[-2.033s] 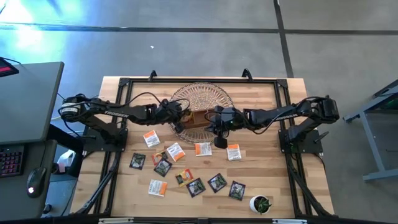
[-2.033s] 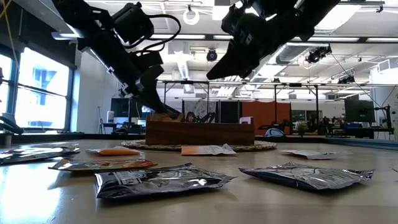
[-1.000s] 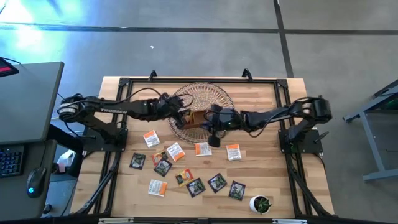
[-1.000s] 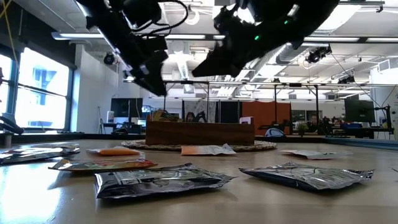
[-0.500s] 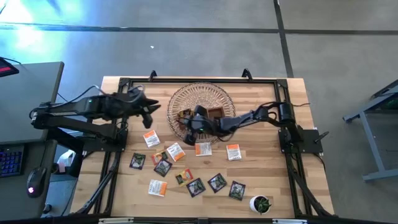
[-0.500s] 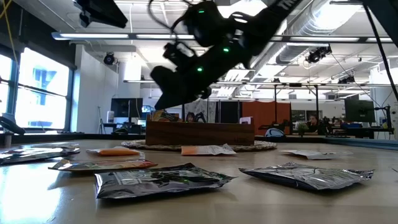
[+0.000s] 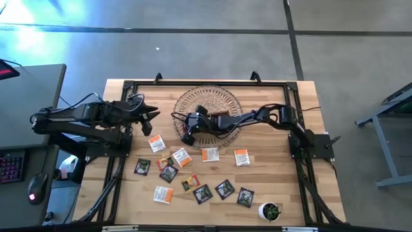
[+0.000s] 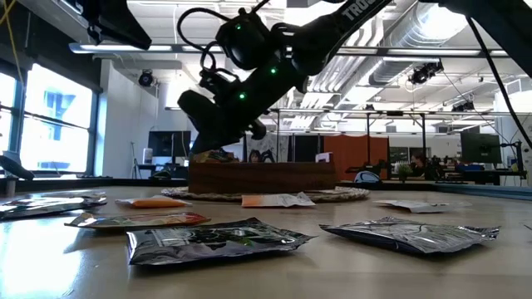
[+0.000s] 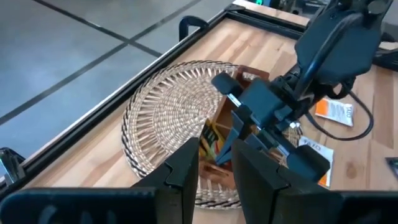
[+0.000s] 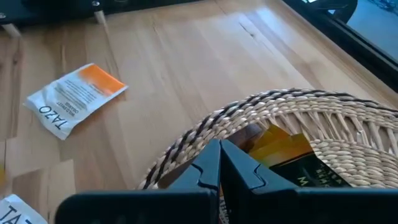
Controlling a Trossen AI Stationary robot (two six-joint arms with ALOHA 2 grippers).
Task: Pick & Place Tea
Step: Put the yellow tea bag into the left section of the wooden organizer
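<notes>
A few sachets lay in the tray (image 7: 215,122); about 12 tea sachets (image 7: 182,156) remained mid-frame. Right gripper (image 7: 188,137) pinched closed, empty; left gripper (image 7: 153,113) slightly parted, empty.

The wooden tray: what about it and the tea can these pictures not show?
- Wooden tray, low view: its contents are hidden by its front wall.
- High view: the right gripper and arm cover most of the tray, so its sachets cannot be counted.
- Right wrist view: the sachets and the gripper hide the tray's compartments.
- Black sachets, high view: print too small to read.
</notes>
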